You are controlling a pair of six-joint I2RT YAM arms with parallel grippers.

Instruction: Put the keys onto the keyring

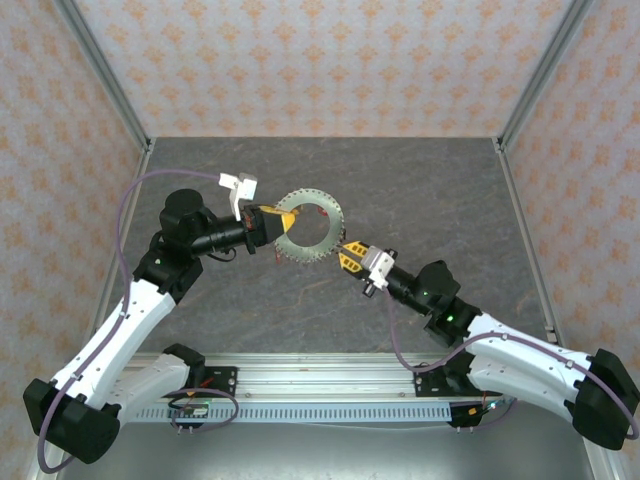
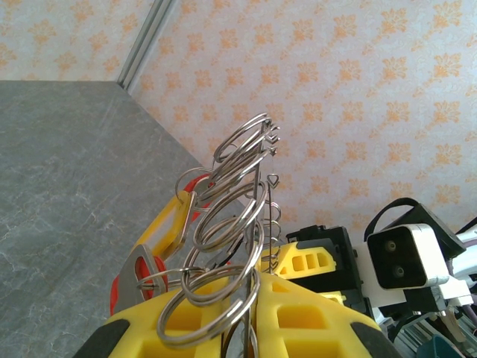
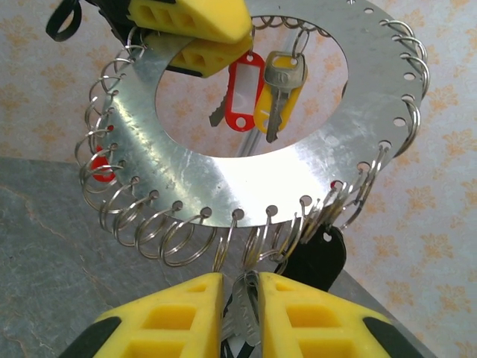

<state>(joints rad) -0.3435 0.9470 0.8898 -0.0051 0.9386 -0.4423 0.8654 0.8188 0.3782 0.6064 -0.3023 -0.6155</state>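
Note:
The keyring [image 1: 308, 228] is a flat silvery disc with a wide hole, held up above the table, and several small split rings [image 3: 134, 216] hang from holes along its rim. My left gripper [image 1: 275, 222] is shut on its left edge; in the left wrist view the disc [image 2: 258, 224] stands edge-on between the yellow fingers [image 2: 313, 321]. My right gripper [image 3: 241, 287] is part open around a silvery key [image 3: 244, 317] just below the disc's lower rim. A red-tagged key [image 3: 243, 82] and a yellow-tagged key [image 3: 277, 93] hang on the far rim. A black tag [image 3: 317, 257] hangs at the near right.
The grey table [image 1: 420, 190] lies below the two arms, which meet over its middle. Patterned walls with metal posts [image 1: 110, 90] close in the left, back and right. A rail [image 1: 330, 385] runs along the near edge between the arm bases.

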